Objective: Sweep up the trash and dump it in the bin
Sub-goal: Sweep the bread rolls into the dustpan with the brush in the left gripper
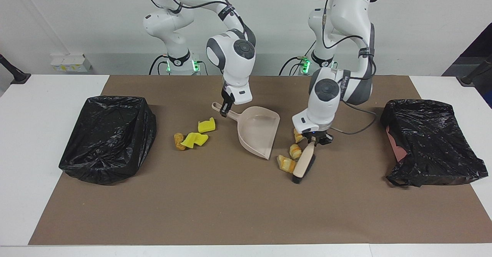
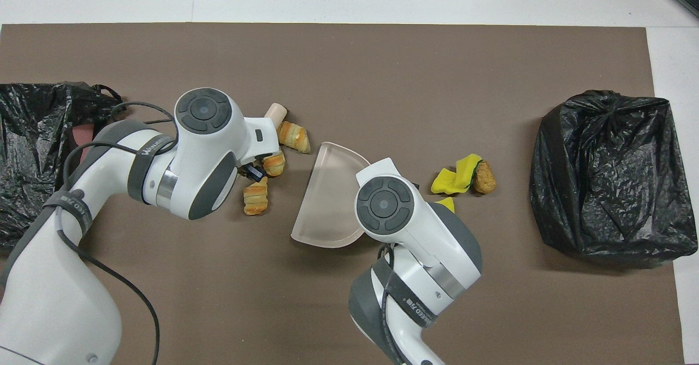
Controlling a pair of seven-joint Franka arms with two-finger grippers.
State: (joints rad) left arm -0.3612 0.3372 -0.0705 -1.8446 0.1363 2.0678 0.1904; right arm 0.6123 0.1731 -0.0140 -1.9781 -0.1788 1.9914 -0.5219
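Left tool (image 1: 313, 142) is clamped tight on the thin end of the brush (image 1: 303, 164), low over the brown mat (image 1: 230, 211) that covers the desk (image 1: 30, 141). The brush's long axis runs from that grip away from the robots and slants a touch toward the right arm's end, with the dark bristles down on the mat. Here is the relation that matters: the three bread chunks (image 1: 295, 151) sit right on the brush's dustpan side, strung out roughly along the same line as the brush. The farthest chunk looks to be touching its flank and the nearest one is tucked up by the left tool. Just past them toward the right arm's end waits the dustpan (image 1: 258, 132), its handle pinched shut in the right tool (image 1: 226, 109). The handle points back toward the robots and the right arm's end, and the wide open lip faces the chunks, close but not touching. So I judge a sideways push by the left arm, square to the brush's length, is what carries them in. The yellow pieces (image 1: 194, 139) and the brown lump (image 1: 178, 141) lie beside the dustpan's closed side, toward the bin (image 1: 109, 137), untouched. A loose black bag (image 1: 430, 141) sits at the left arm's end.
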